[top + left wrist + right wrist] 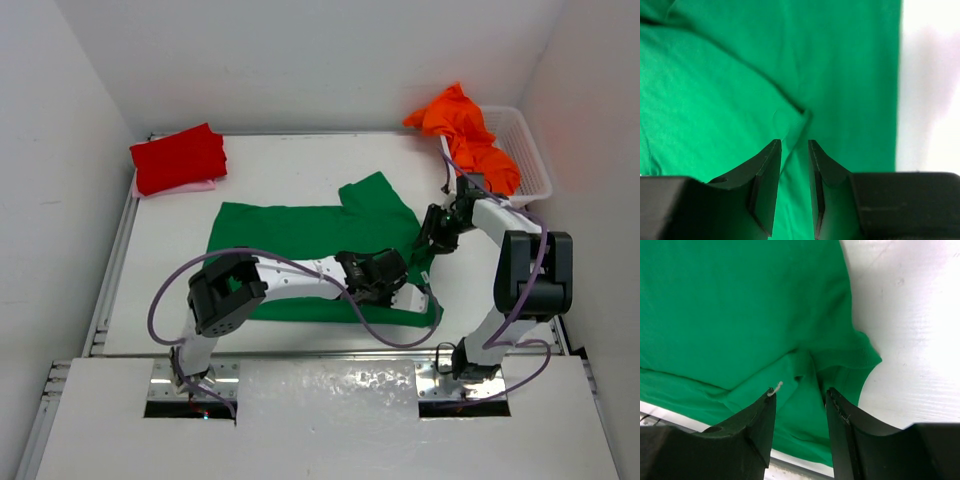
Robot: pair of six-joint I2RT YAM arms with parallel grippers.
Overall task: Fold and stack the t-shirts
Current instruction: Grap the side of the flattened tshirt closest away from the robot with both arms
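While the green t-shirt (300, 235) lay spread on the table (290, 165), the left fingers (767, 170) stood narrowly parted over it, a fold edge just ahead of their tips; whether they pinched cloth could not be told. The right fingers (760, 425) were spread, straddling a bunched sleeve hem. A white patch (415, 298) just beyond the left fingers was too small to read.

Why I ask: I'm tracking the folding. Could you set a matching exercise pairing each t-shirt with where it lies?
1 red t-shirt
2 green t-shirt
3 orange t-shirt
4 pink t-shirt

A spilling over the white basket
B folded, far left, on top
C spread flat in the middle
D far left, under another shirt

Pairs: 1-B, 2-C, 3-A, 4-D
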